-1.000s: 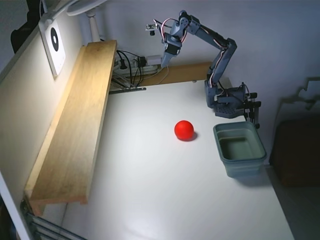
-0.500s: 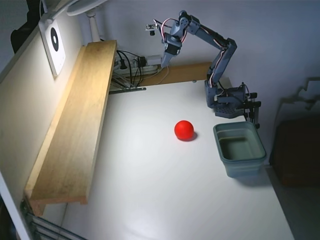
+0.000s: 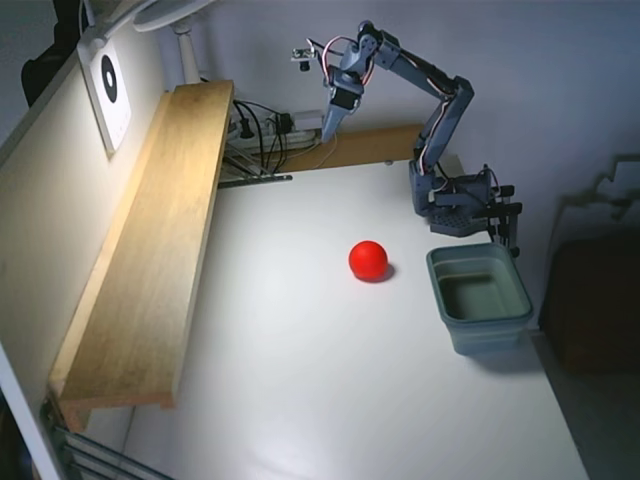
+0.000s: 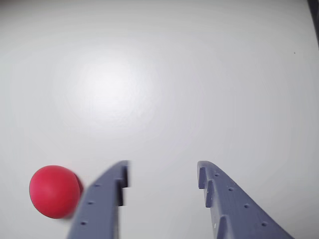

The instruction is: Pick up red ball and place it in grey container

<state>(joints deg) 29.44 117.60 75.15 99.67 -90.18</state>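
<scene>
The red ball (image 3: 368,260) lies on the white table, a little left of the grey container (image 3: 490,335), which stands upright and empty near the table's right edge. My gripper (image 3: 328,133) hangs high over the back of the table, well apart from both, pointing down. In the wrist view my gripper (image 4: 162,175) is open and empty, with bare table between the fingers. The ball (image 4: 54,191) sits to the lower left of the left finger (image 4: 102,199), outside the jaws. The container is out of the wrist view.
A long wooden shelf (image 3: 150,240) runs along the table's left side. Cables and a power strip (image 3: 265,130) lie at the back. The arm's base (image 3: 455,200) is clamped just behind the container. The table's right edge runs right beside the container.
</scene>
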